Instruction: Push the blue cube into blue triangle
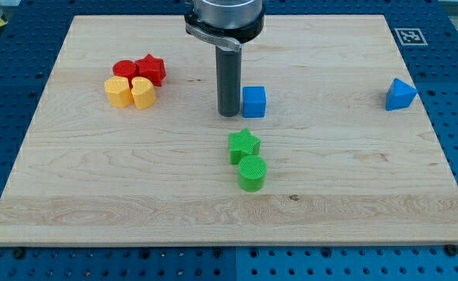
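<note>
The blue cube (253, 101) sits near the middle of the wooden board (96, 187). The blue triangle (400, 94) lies far to the view's right, near the board's right edge. My tip (229, 114) stands on the board just to the left of the blue cube, touching or nearly touching its left side. The rod rises straight up to the arm's end at the view's top.
A green star (244, 145) and a green cylinder (252, 172) lie just below the tip and cube. At the upper left sit a red cylinder (123, 69), a red star (150, 69), a yellow hexagon (118, 91) and a yellow heart (142, 92).
</note>
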Robot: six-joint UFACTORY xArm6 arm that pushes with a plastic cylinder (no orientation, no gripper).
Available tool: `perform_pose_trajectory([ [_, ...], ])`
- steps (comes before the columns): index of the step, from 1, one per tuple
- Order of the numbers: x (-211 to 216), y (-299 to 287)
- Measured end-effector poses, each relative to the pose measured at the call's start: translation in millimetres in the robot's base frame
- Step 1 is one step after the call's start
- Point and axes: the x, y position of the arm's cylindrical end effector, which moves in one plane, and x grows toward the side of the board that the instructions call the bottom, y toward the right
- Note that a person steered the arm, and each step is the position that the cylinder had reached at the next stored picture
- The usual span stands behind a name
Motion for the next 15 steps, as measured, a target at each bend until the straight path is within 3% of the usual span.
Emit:
perform_pose_trajectory([
  [15, 0.0, 40.8],
])
